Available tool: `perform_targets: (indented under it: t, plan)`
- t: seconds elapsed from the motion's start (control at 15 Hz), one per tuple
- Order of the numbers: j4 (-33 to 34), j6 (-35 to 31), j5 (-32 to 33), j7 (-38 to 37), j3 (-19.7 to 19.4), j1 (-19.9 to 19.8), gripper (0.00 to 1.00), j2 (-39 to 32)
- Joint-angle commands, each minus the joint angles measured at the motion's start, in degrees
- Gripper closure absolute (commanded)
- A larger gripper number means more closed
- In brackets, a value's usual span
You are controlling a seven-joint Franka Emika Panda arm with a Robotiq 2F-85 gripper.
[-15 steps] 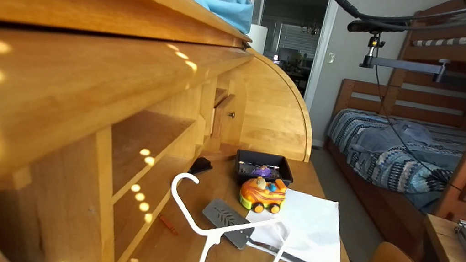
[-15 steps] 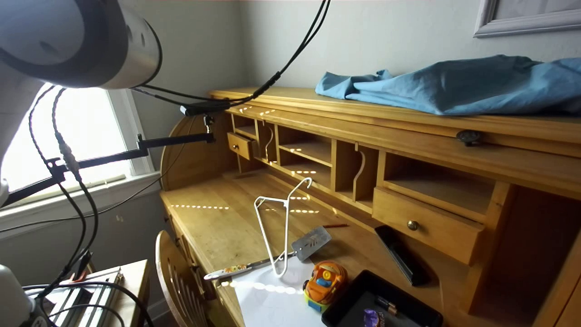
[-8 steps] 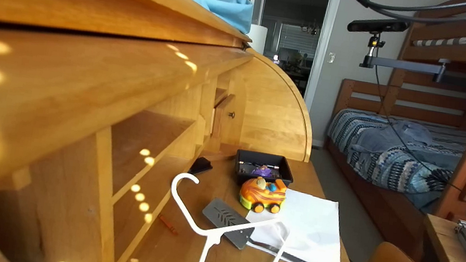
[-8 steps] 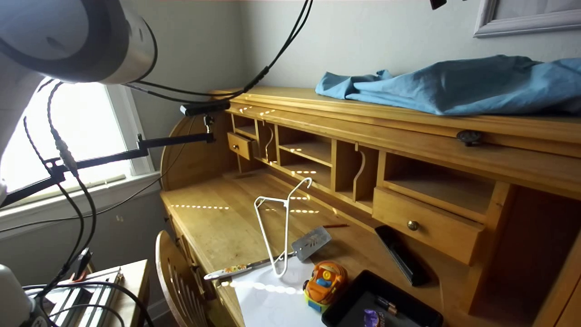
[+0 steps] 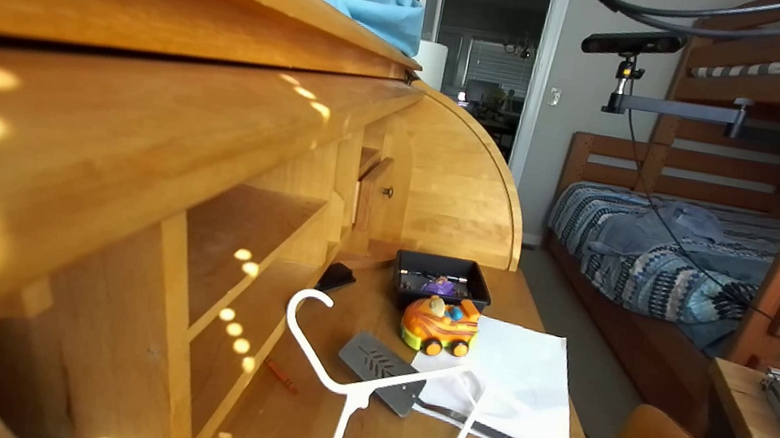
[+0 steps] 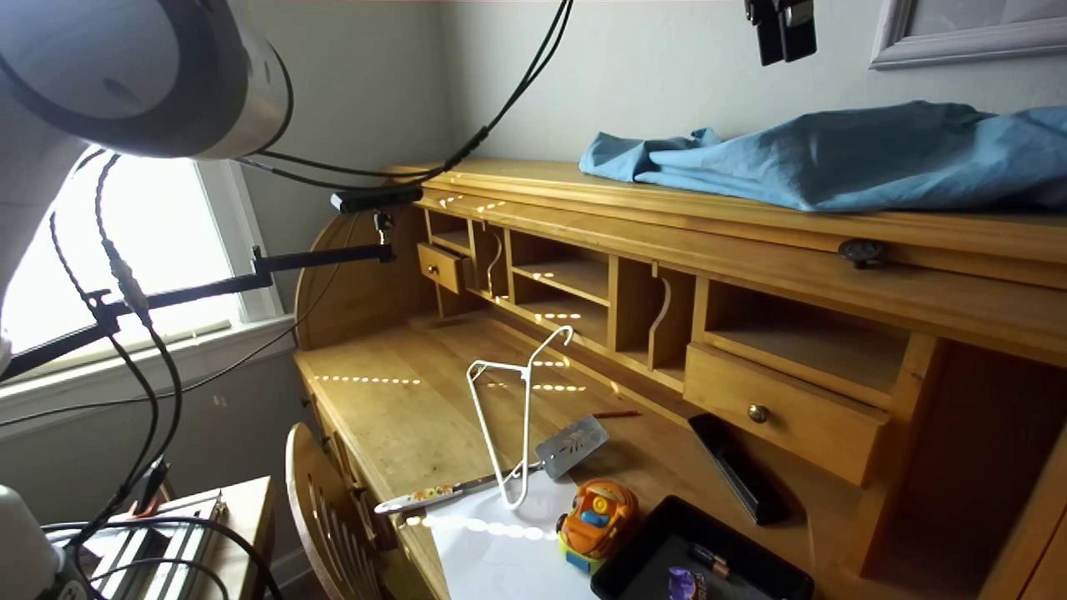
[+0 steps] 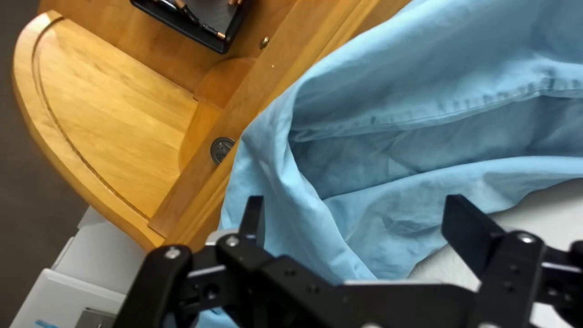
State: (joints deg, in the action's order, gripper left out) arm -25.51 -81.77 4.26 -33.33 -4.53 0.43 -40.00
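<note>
While the claw [image 7: 354, 219] gaped wide above it, the cloth [image 7: 401, 132] lay pale blue, rumpled into long folds.

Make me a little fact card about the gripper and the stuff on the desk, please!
Gripper: open, holding nothing
Under the gripper: rumpled blue cloth
Where the cloth lies: on top of the wooden desk
Toy: orange car, beside the black tray
In the tray: a purple item and other small things
White hanger: crosses in front of the spatula in both exterior views
Spatula: flowered handle, partly over white paper
</note>
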Motion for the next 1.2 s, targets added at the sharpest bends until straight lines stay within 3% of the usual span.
perform_targets:
  t: [0.0,0.47,0.6,1.13]
  plan:
    - [-1.3,2.1,-2.4,-5.4,0.1,-0.9,0.0,-0.1]
    - [1.0,4.0,-4.6,-9.5,0.6,-3.3,0.0,-4.2]
    - [1.2,3.7,-4.9,-9.4,0.6,-3.8,0.28,-4.9]
    - [1.3,3.1,-4.5,-8.4,0.4,-4.5,0.84,-5.9]
